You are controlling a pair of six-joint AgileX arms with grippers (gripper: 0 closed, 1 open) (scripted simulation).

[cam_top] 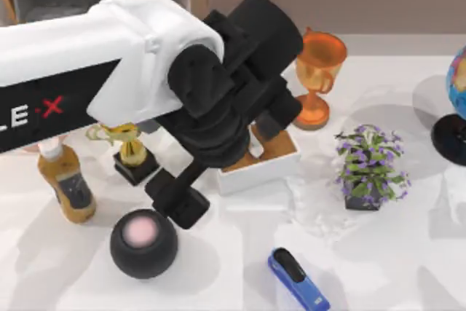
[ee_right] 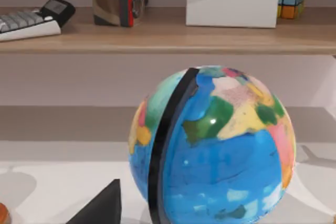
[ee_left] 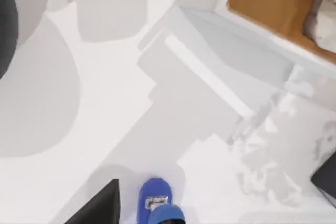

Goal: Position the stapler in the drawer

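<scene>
Stapler [cam_top: 298, 279] lies untouched; left gripper [cam_top: 178, 202] hangs beside the ball, finger state unreadable.
Likely rigid, light, slick-bodied: pinch across its narrow sides at mid-length.

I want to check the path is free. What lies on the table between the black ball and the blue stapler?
Nothing: in the top view the white table between the black ball and the stapler is bare, with shadow alone.

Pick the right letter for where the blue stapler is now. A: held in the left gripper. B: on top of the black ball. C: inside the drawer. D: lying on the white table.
D: the stapler lies flat on the white table, right of the black ball.
</scene>
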